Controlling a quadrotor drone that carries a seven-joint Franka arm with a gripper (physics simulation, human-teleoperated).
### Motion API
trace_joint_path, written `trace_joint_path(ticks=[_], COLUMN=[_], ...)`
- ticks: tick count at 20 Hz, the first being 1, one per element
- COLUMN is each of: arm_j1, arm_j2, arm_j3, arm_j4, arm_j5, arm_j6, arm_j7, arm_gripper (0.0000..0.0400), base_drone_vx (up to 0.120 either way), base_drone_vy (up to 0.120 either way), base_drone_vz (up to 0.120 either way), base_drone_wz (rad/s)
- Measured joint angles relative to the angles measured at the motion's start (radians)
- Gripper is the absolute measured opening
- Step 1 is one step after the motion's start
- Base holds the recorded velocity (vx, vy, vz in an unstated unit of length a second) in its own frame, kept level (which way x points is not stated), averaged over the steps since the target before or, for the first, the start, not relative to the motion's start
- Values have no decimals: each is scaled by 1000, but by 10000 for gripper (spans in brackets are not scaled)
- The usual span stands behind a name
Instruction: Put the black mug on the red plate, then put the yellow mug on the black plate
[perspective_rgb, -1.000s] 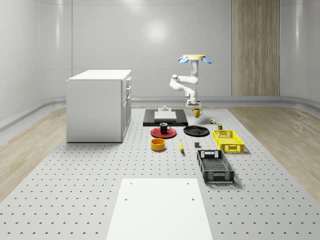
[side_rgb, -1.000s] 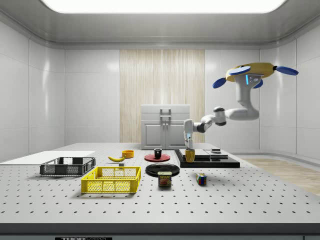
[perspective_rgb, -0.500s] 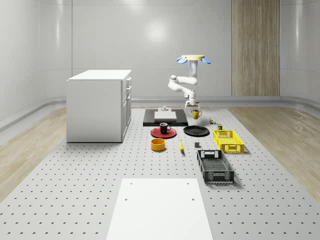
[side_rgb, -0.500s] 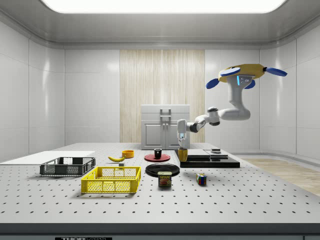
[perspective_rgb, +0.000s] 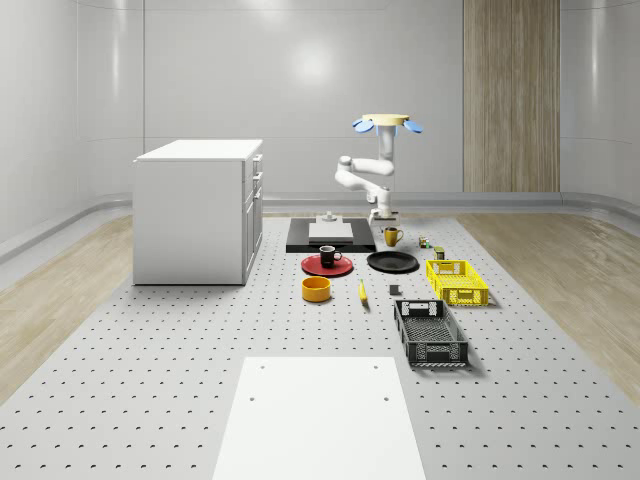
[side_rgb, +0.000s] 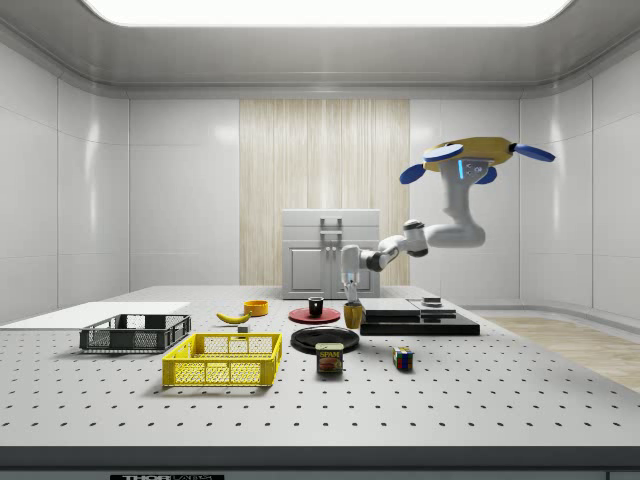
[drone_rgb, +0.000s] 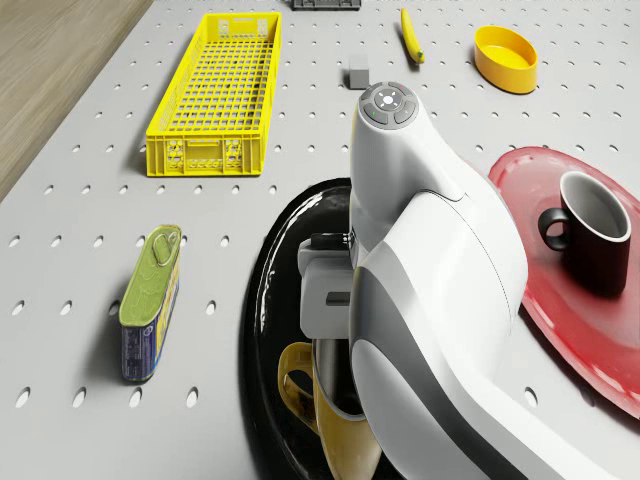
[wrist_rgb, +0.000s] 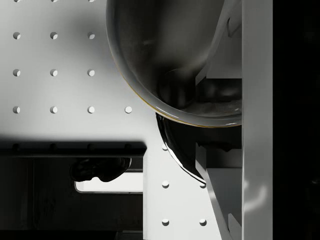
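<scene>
The yellow mug (perspective_rgb: 391, 237) hangs upright in my gripper (perspective_rgb: 385, 224), which is shut on its rim, low over the far edge of the black plate (perspective_rgb: 392, 263). In the side view the yellow mug (side_rgb: 353, 316) sits just above the black plate (side_rgb: 324, 339). The drone (perspective_rgb: 386, 123) hovers behind the plates, above the black slab. The black mug (perspective_rgb: 329, 255) stands on the red plate (perspective_rgb: 327, 267). In the drone view the yellow mug (drone_rgb: 335, 425) shows under my arm, over the black plate. The wrist view looks into the yellow mug (wrist_rgb: 165, 55) past one finger (wrist_rgb: 226, 47).
A black slab (perspective_rgb: 330, 236) lies behind the plates and a white cabinet (perspective_rgb: 198, 210) stands at the whole-scene view's left. A yellow crate (perspective_rgb: 457, 281), a black crate (perspective_rgb: 430, 332), a banana (perspective_rgb: 362, 291) and an orange bowl (perspective_rgb: 317, 289) lie nearer the front. A can (drone_rgb: 150, 300) lies beside the black plate.
The drone has come lower and toward the side view's left. The arm has carried the yellow mug from beside the black slab to over the black plate's far edge.
</scene>
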Motion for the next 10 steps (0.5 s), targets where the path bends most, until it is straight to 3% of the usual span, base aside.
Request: trace_joint_path(ticks=[10], arm_j1=[0], arm_j2=[0], arm_j3=[0], arm_j4=[0], arm_j5=[0], arm_j6=[0], arm_j7=[0], arm_gripper=[110], base_drone_vx=[120], base_drone_vy=[0], base_drone_vz=[0], base_drone_wz=[0])
